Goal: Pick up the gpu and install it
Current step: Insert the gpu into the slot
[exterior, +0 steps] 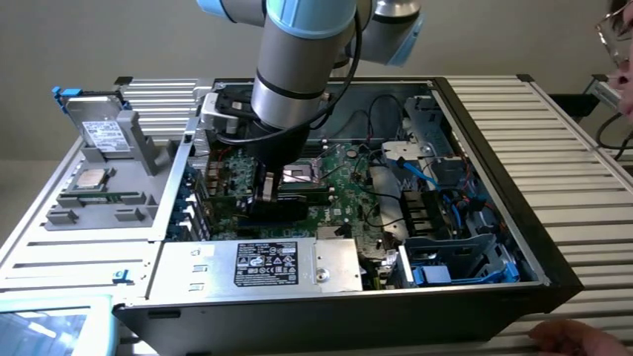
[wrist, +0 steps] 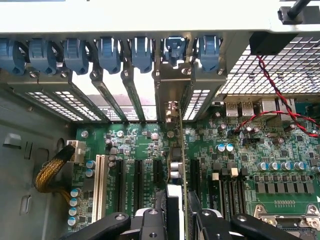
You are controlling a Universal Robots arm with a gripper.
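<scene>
Reaching straight down into case | gripper (wrist: 178,210) opening around gpu (wrist: 176,150) upright over motherboard (wrist: 250,150)

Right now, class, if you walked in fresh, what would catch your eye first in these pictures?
A big grey and blue robot arm plunges down into an open computer case. Its gripper is opening around the gpu, edge-on over the green motherboard, the card's metal end reaching the row of blue slot clips. A person's hand rests near the case's front corner.
</scene>
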